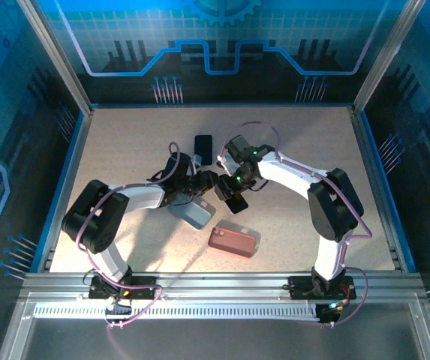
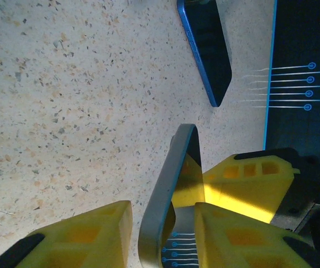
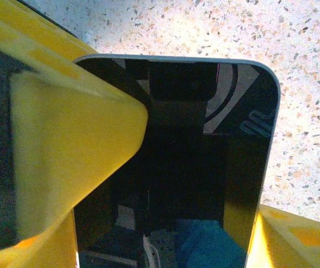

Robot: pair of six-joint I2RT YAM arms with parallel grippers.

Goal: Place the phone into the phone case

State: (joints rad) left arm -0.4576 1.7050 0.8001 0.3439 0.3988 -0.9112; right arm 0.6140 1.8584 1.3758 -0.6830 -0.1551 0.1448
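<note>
Watching right end effector point(image 3: 193, 190) grasp glossy black phone point(image 3: 204, 167), rounded corners, thin grey rim; left end effector point(image 2: 162, 212) straddles its edge, I cannot tell if clamped.

The left arm point(image 1: 124, 202) rises from its base, folds at a raised elbow and stretches its forearm to the right, toward the middle. The right arm point(image 1: 305, 176) mirrors it, elbow high, forearm reaching left. Both wrists meet nose to nose. The right gripper point(image 3: 204, 167) has its yellow fingers clamped across the phone point(image 3: 232, 111). The left gripper point(image 2: 162, 215) straddles the same phone edge-on, one finger close against it, a thin gap showing beside the other
</note>
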